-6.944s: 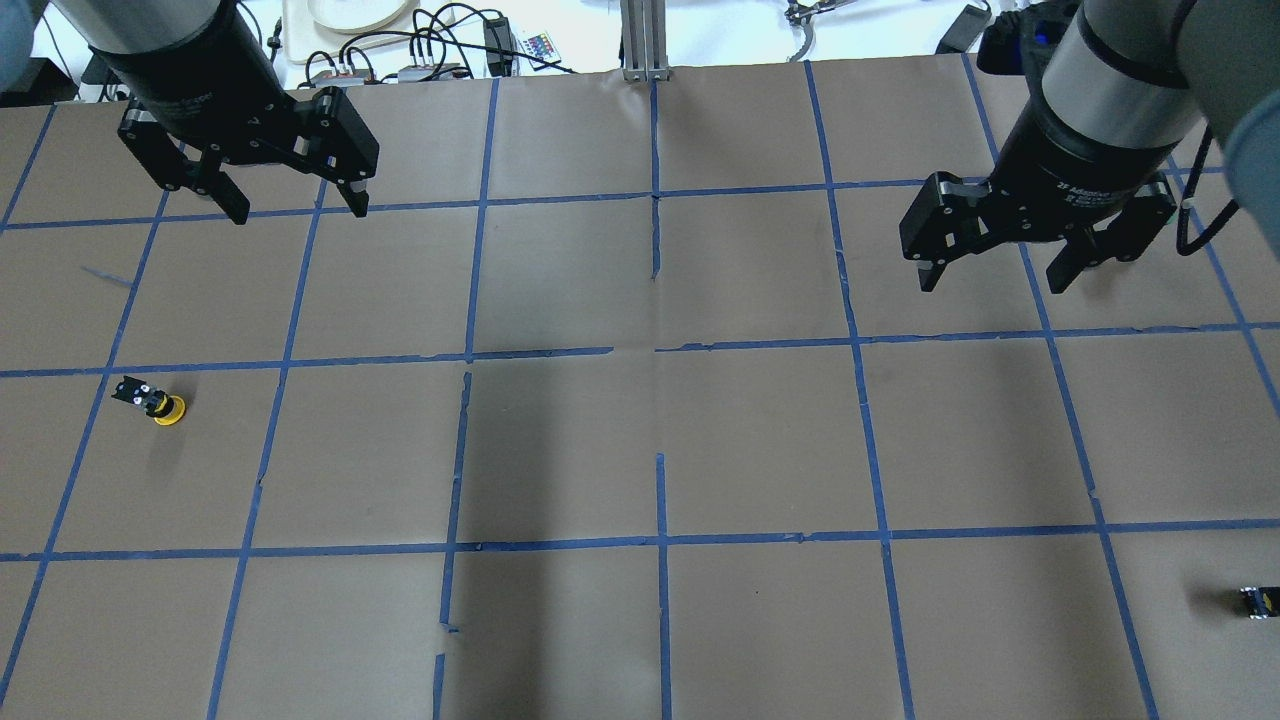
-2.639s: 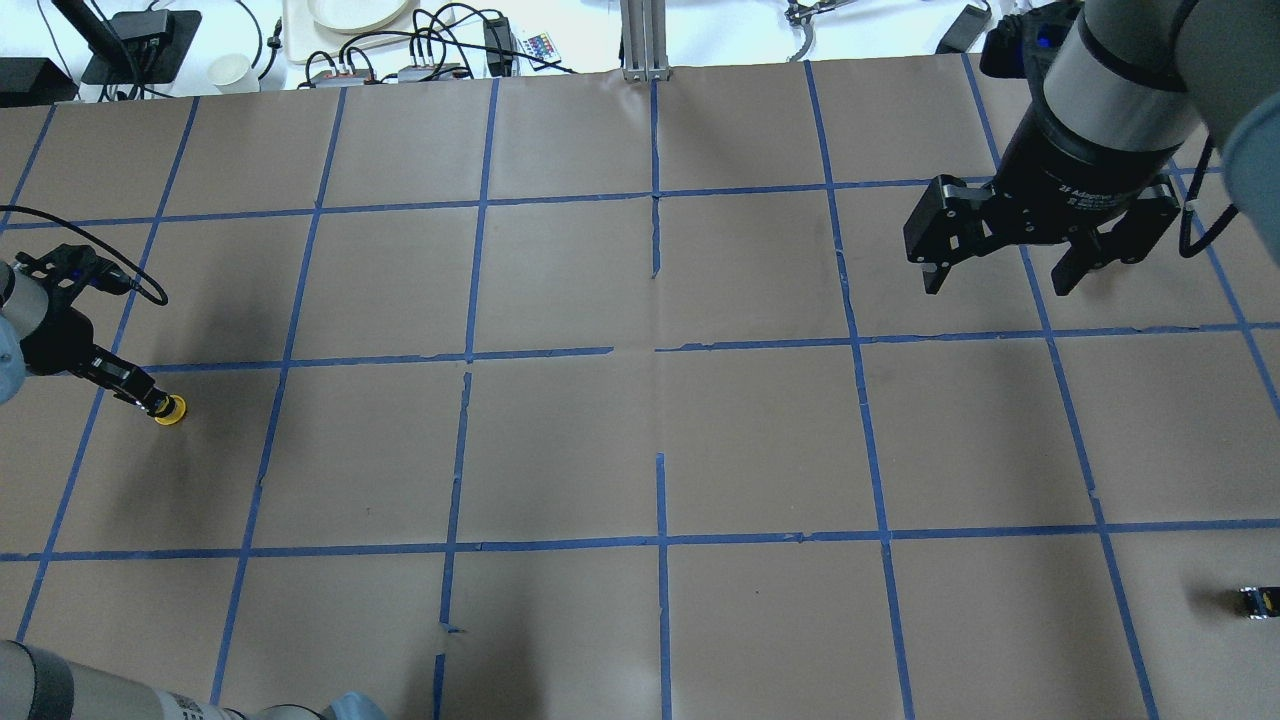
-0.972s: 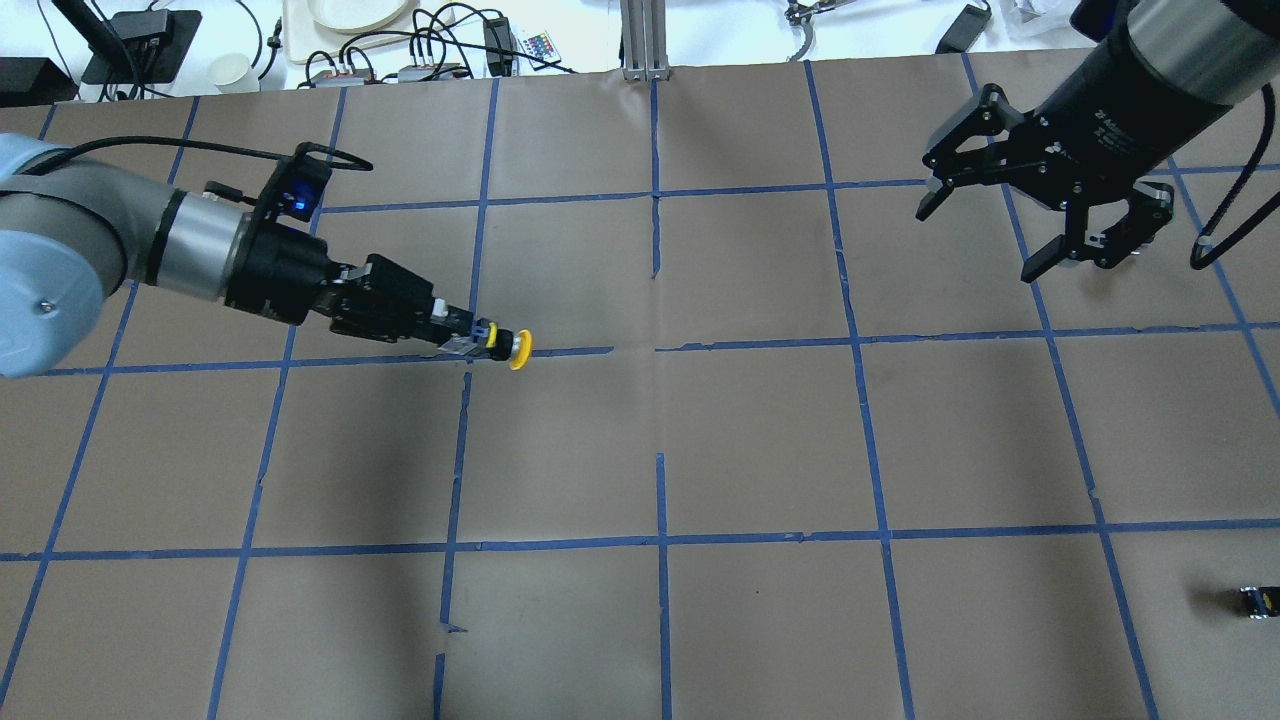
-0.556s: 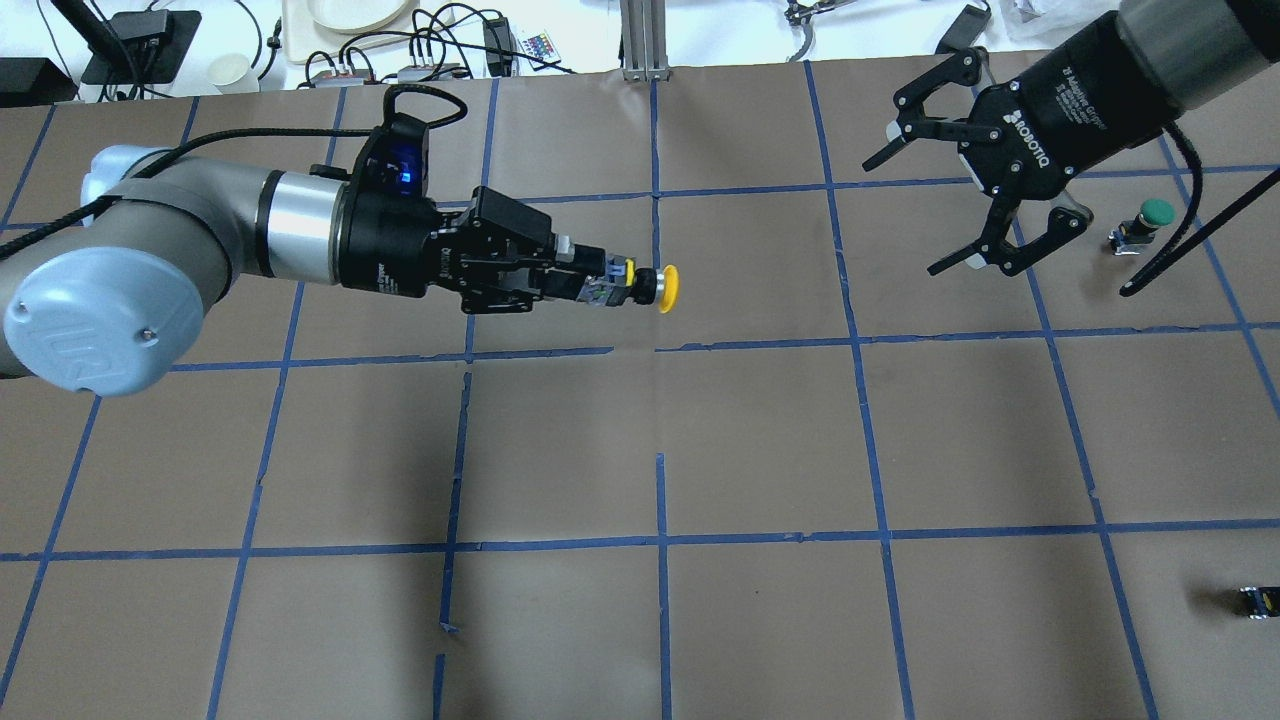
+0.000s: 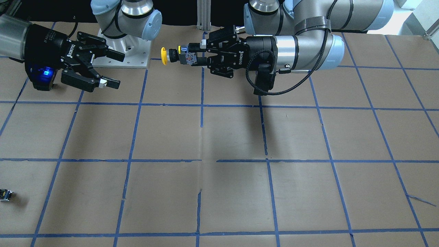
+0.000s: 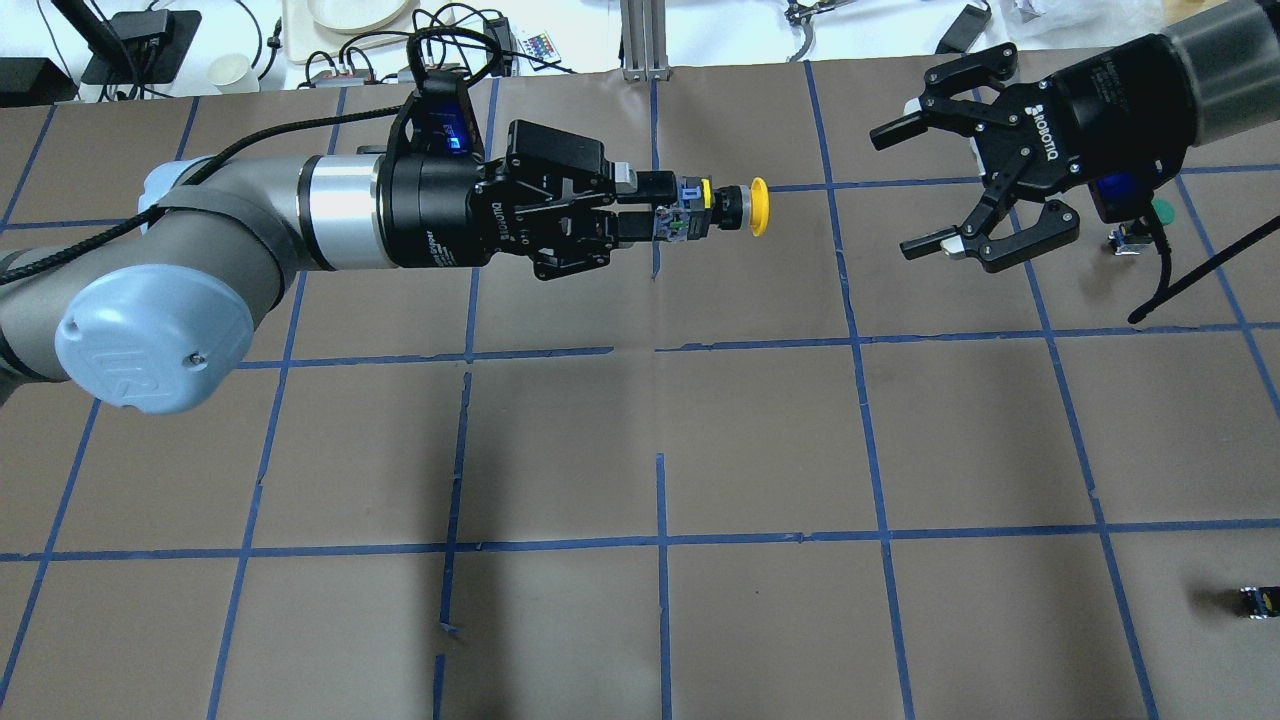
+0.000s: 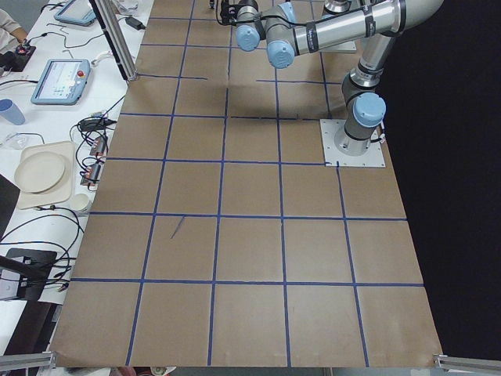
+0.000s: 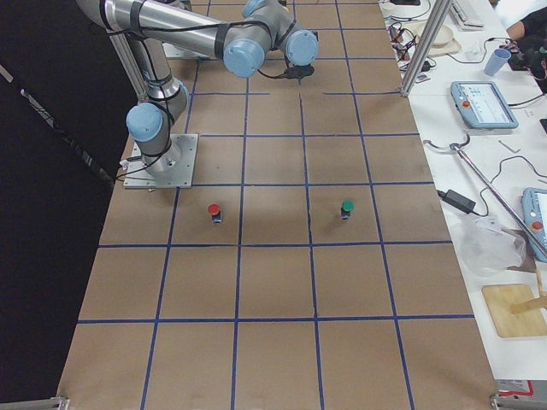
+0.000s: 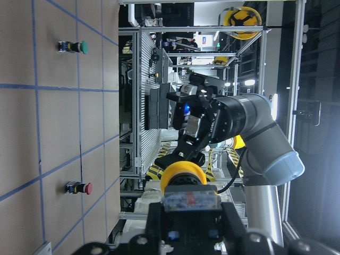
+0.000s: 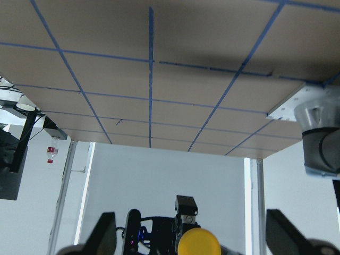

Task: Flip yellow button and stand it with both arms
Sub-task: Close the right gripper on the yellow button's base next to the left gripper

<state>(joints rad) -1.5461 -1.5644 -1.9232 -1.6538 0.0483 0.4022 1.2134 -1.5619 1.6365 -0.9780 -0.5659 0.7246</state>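
Note:
My left gripper (image 6: 668,205) is shut on the black-grey body of the yellow button (image 6: 758,206) and holds it level in the air above the table's far middle. The yellow cap points at my right gripper. The front view shows the same, with the left gripper (image 5: 193,55) shut on the button (image 5: 164,56). My right gripper (image 6: 897,190) is open and empty. It is turned sideways to face the cap, a short gap away; it also shows in the front view (image 5: 116,68). The left wrist view shows the cap (image 9: 183,172) with the right gripper beyond. The right wrist view shows the cap (image 10: 198,243) between its fingers (image 10: 102,234).
A green-capped button (image 6: 1155,212) stands on the table behind my right gripper. A red-capped button (image 8: 214,210) stands near the robot's base. Its body shows at the near right edge of the top view. Cables and devices lie beyond the table's far edge.
My left gripper closed on the yellow button at the table's left, lifted it and carried it to the far middle. My right gripper turned sideways to face it and stayed open.

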